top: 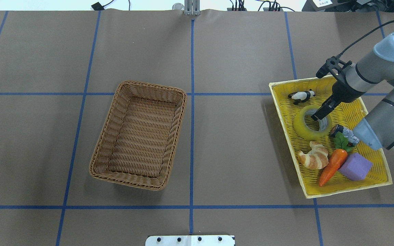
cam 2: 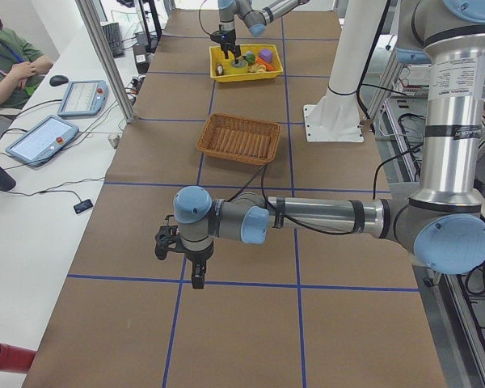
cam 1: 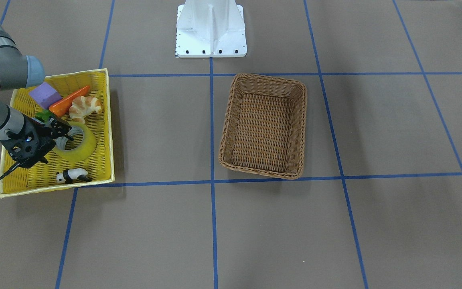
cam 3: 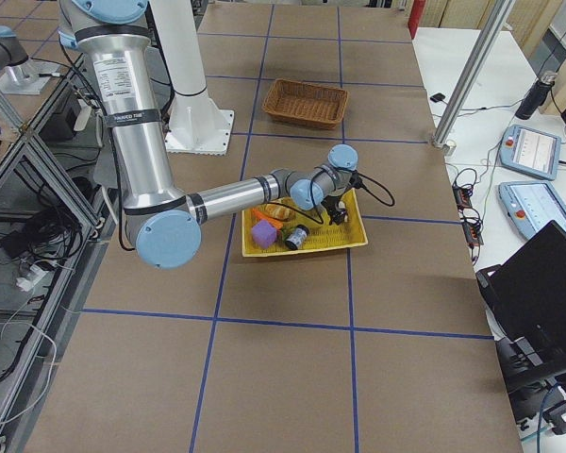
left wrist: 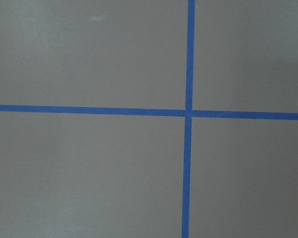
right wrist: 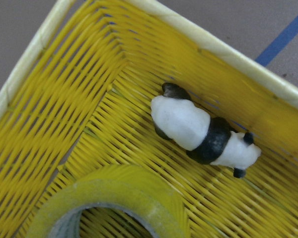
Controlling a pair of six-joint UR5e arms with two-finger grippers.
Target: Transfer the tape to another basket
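- The tape (top: 301,124) is lying flat in the yellow basket (top: 351,189), hole facing up, over on the robot's right side of the table (top: 238,153).
- The right gripper (top: 316,116) is angled down onto it, with a dark finger poking into the core. Can't honestly tell if it has clamped the roll's wall or is just sitting in the hole. The wrist cam only catches the roll's top edge, no fingers.
- Right next to the tape, towards the basket's far corner, there's a little panda figure (top: 301,96) on its feet, close to the roll but not touching.
- On the other side of the tape: a croissant (top: 314,158), a carrot (top: 332,165) with green leaves, a purple block (top: 355,166) and a small grey cylinder (top: 344,132) with a dark cap, all bunched in the near half of that basket.
- The brown wicker basket (top: 139,135) sits well apart from all this, near the middle of the table, with nothing in it.
- The left gripper (cam 2: 196,279) hangs over bare table past the wicker basket, pointing down. It only shows in the side view, and it's open. Its camera sees just two crossing blue lines (left wrist: 188,113).
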